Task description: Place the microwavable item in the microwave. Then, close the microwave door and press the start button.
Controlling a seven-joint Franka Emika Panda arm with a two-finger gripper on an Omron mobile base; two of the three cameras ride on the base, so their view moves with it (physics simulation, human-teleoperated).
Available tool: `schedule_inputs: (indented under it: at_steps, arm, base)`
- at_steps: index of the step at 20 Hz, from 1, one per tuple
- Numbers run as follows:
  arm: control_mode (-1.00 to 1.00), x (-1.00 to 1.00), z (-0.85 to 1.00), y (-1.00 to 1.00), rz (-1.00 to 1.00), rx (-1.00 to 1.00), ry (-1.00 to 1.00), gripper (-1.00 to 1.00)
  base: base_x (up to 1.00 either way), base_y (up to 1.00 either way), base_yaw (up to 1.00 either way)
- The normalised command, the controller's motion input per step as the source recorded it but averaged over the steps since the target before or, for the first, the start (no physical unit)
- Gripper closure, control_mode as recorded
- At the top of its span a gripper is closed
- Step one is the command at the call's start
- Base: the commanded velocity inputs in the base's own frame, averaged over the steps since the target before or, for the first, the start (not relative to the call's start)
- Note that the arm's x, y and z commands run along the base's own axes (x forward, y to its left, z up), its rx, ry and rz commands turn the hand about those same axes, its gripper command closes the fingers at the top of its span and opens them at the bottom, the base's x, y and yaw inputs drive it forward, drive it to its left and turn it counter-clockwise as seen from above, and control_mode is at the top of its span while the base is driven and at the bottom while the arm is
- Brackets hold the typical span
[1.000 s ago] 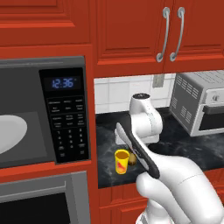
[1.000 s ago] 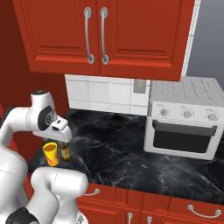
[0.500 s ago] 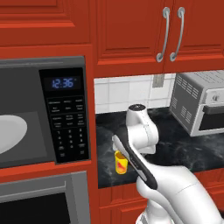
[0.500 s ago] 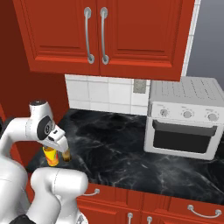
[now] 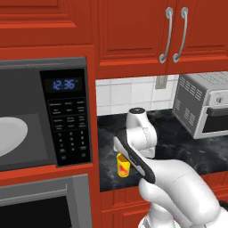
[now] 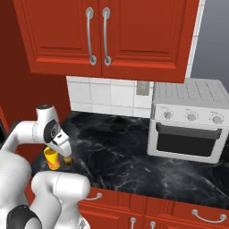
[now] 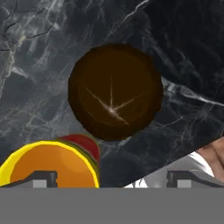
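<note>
The small yellow cup (image 7: 48, 164) with a red-orange mark stands on the black marble counter (image 7: 175, 52), at the lower left of the hand view. My gripper (image 7: 111, 179) hangs open above it, looking straight down, with one fingertip (image 7: 41, 178) over the cup's rim and nothing between the fingers. From the base, the cup (image 5: 123, 164) (image 6: 52, 158) shows just beside my hand (image 6: 61, 145). The microwave (image 5: 44, 116) is at the left with its cavity exposed, its white turntable plate (image 5: 11, 136) in sight and the black keypad (image 5: 69, 129) under a blue clock. The microwave door is out of view.
A slim brown bottle (image 7: 114, 98), seen from the top, stands right next to the cup. A silver toaster oven (image 6: 188, 123) sits at the right of the counter. A grey oven (image 5: 44, 205) lies below the microwave. Red cabinets (image 6: 98, 36) hang overhead.
My hand has dropped lower over the cup and bottle and swung slightly. The cup and bottle stay put.
</note>
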Motion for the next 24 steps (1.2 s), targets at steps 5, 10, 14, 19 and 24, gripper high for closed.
schedule_inputs:
  at_steps: [5,10,14,19,24]
  arm:
    - [-1.0,0.09,-0.26,0.12,-0.01,0.0,0.02,-1.0]
    - [-1.0,0.0,-0.28,0.1,0.0,0.0,0.0,-1.0]
    - [-1.0,-0.24,-0.38,0.01,0.0,0.0,0.0,1.0]
    - [-1.0,-0.5,-0.25,0.0,0.0,0.02,-0.05,1.0]
    - [-1.0,-0.41,0.05,0.0,-0.03,0.02,-0.17,1.0]
  base:
    - [0.0,0.0,0.0]
    - [0.0,0.0,0.0]
    - [0.0,0.0,0.0]
    - [0.0,0.0,0.0]
    - [0.0,0.0,0.0]
